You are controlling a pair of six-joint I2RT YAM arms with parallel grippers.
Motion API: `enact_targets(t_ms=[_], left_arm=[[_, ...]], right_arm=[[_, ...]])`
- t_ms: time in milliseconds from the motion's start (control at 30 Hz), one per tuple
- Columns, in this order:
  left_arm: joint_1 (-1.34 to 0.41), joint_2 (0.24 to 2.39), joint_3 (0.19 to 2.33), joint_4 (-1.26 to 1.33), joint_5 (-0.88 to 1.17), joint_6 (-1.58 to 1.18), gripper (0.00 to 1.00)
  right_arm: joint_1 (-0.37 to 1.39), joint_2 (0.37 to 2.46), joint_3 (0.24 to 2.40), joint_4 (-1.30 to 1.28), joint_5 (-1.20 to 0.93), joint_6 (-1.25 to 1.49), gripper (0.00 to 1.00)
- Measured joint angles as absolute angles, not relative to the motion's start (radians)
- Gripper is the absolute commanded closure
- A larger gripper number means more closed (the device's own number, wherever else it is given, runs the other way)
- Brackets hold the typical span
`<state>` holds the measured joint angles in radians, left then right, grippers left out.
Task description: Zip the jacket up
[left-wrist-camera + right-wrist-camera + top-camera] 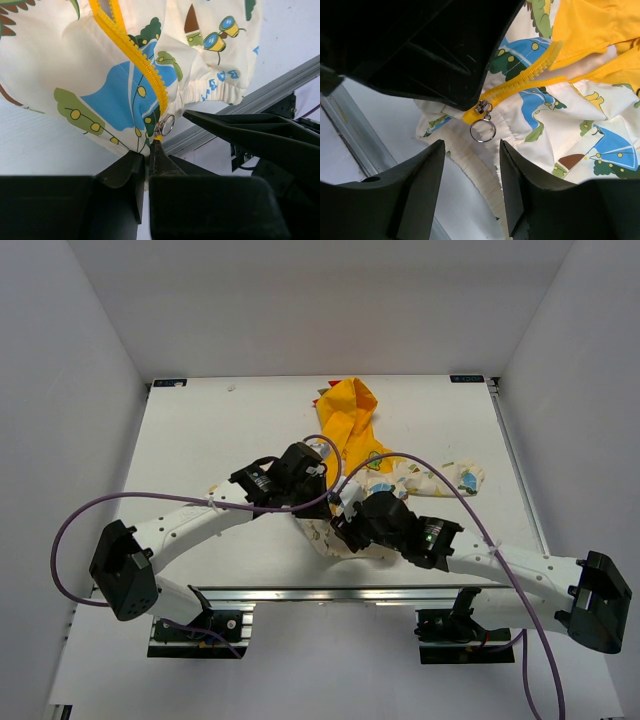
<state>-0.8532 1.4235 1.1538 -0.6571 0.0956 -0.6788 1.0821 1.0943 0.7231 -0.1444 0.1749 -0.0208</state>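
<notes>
- Nearest to me, on the near side of the ring pull [483, 131], I see the aluminium rail [330, 592] that runs along the table [200, 440] edge.
- The right gripper [471, 145] is just before the ring pull. Its jaws stand apart with nothing between them, and the ring hangs just beyond the gap without touching either finger.
- The left gripper [148, 152] comes to the ring pull from the other side. Its fingers [131, 172] are pressed together on the bottom end of the zipper strip [145, 67], directly under the ring, so it pinches the jacket [400, 478] at the hem.
- The ring pull hangs from the slider at the lowest end of the zipper. Beyond it, in the right wrist view, the two orange rows of teeth go apart, so the front is open there.
- The jacket lies around the middle of the table, with its cream printed body on both sides of the ring pull and the hem turned toward the arm bases.
- One sleeve [455, 478] stretches to the right of the ring pull.
- Farthest from the ring pull lies the yellow-orange hood [348, 415], near the far edge of the table.
</notes>
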Motion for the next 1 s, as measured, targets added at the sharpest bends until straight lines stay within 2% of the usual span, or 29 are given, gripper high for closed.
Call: enact_targets(t_ms=[133, 233, 367, 533, 633, 667, 733, 767, 800, 1000], left_arm=[[-0.853, 1.423, 1.174, -0.649, 0.103, -0.672, 1.00], [-0.853, 1.423, 1.180, -0.643, 0.106, -0.669, 1.00], [-0.853, 1.423, 1.181, -0.643, 0.106, -0.666, 1.00], [-0.853, 1.423, 1.181, -0.643, 0.105, -0.665, 1.00], [-0.853, 1.423, 1.181, -0.643, 0.105, -0.664, 1.00], [-0.853, 1.423, 1.181, -0.643, 0.105, -0.662, 1.00], [-0.853, 1.423, 1.181, -0.644, 0.105, -0.662, 1.00], [-0.853, 1.423, 1.181, -0.643, 0.105, -0.662, 1.00], [-0.853, 1.423, 1.181, -0.643, 0.105, -0.662, 1.00], [-0.853, 1.423, 1.181, -0.643, 0.105, -0.661, 1.00]], right_arm=[[1.082, 1.108, 0.723, -0.131, 0.215, -0.018, 0.46], [1.082, 1.140, 0.724, -0.123, 0.242, -0.018, 0.50], [1.082, 1.175, 0.731, -0.116, 0.265, -0.015, 0.67], [1.081, 1.171, 0.731, -0.103, 0.269, -0.011, 0.64], [1.081, 1.154, 0.731, -0.103, 0.252, -0.012, 0.65], [1.081, 1.147, 0.731, -0.103, 0.247, -0.013, 0.74], [1.081, 1.133, 0.731, -0.103, 0.234, -0.019, 0.78], [1.081, 1.129, 0.731, -0.102, 0.229, -0.019, 0.92], [1.081, 1.124, 0.731, -0.102, 0.227, -0.023, 0.99], [1.081, 1.118, 0.733, -0.103, 0.235, -0.021, 1.00]])
